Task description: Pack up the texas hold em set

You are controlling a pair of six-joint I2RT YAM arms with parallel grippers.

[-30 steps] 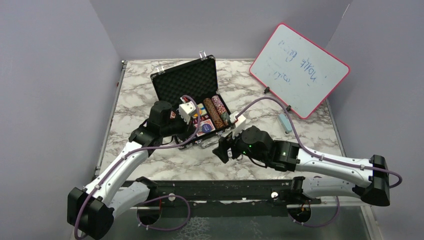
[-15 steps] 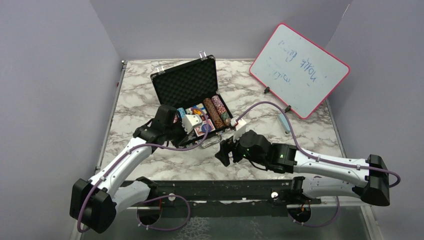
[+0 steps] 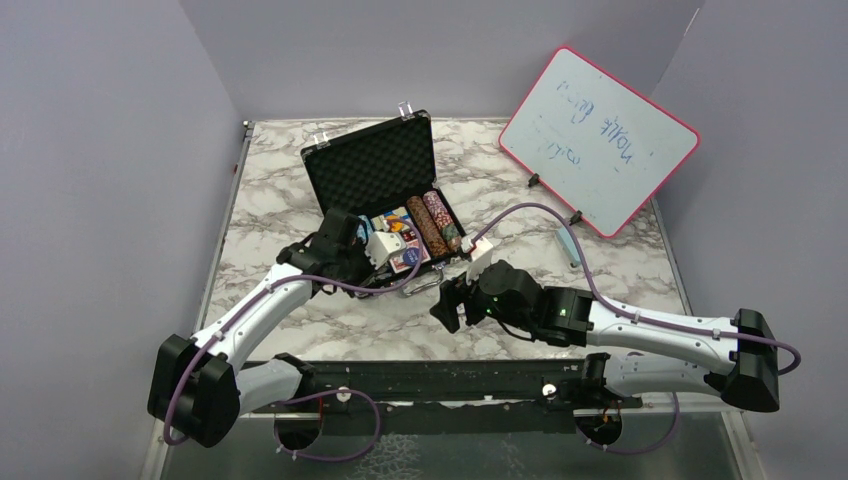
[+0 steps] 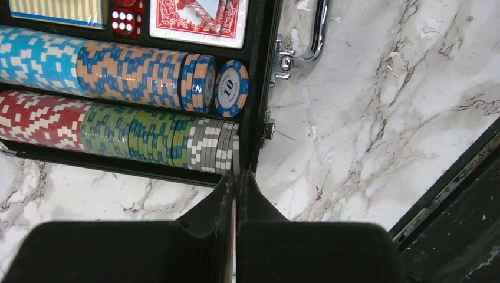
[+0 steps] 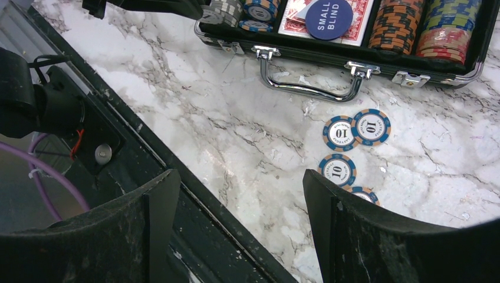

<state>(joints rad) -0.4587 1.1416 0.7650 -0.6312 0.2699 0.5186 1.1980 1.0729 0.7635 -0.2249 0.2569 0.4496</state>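
Note:
The black briefcase (image 3: 372,165) lies open on the marble table, foam lid up. Rows of poker chips (image 4: 127,65) fill its tray, with a loose blue-orange chip (image 4: 232,88) and the red-backed card deck (image 4: 197,20) beside them. My left gripper (image 4: 236,177) is shut on a grey-and-white chip, above the case's near left corner. My right gripper (image 5: 239,188) is open and empty over the table's front edge. Several loose blue-orange chips (image 5: 341,133) lie on the marble just right of its jaws, in front of the silver handle (image 5: 309,88). A blue round button (image 5: 328,12) rests on the cards.
A pink-framed whiteboard (image 3: 598,140) leans at the back right, with a light blue eraser block (image 3: 570,245) below it. The black front rail (image 5: 194,194) runs under my right gripper. Red dice (image 4: 127,17) sit in the case.
My left gripper has drawn back from over the case's tray to its near left corner, staying shut. The right arm shifted slightly nearer a second ago and has since held still.

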